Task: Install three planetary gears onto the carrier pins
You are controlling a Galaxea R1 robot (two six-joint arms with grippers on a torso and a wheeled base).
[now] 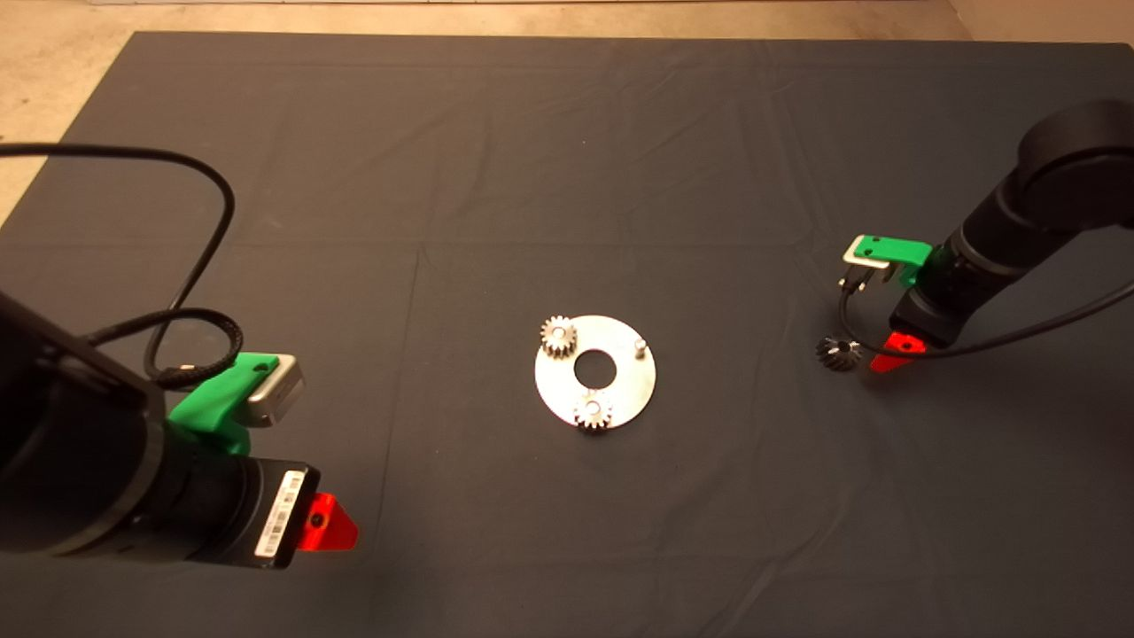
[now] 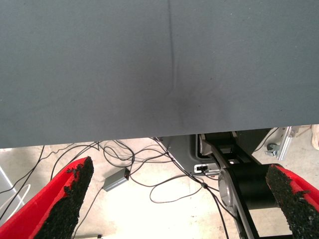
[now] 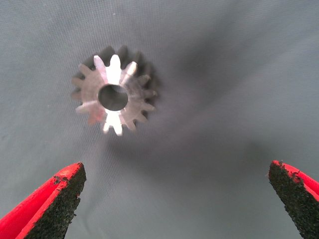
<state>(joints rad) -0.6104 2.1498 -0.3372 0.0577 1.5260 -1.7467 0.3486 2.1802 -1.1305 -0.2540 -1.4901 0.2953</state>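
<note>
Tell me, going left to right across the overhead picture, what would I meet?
Left hand → gear on pin → second seated gear → bare pin on the disc → loose gear → right hand.

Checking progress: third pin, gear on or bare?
Bare. The third pin stands empty on the disc; the last gear lies on the mat by the right gripper.

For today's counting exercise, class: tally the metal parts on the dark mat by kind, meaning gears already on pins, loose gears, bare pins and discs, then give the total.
Gears on pins: 2, one at the disc's far left, one at its near edge
Loose gear on the mat by the right gripper: 1
Bare pin: 1
Disc: 1
Total: 5
</note>
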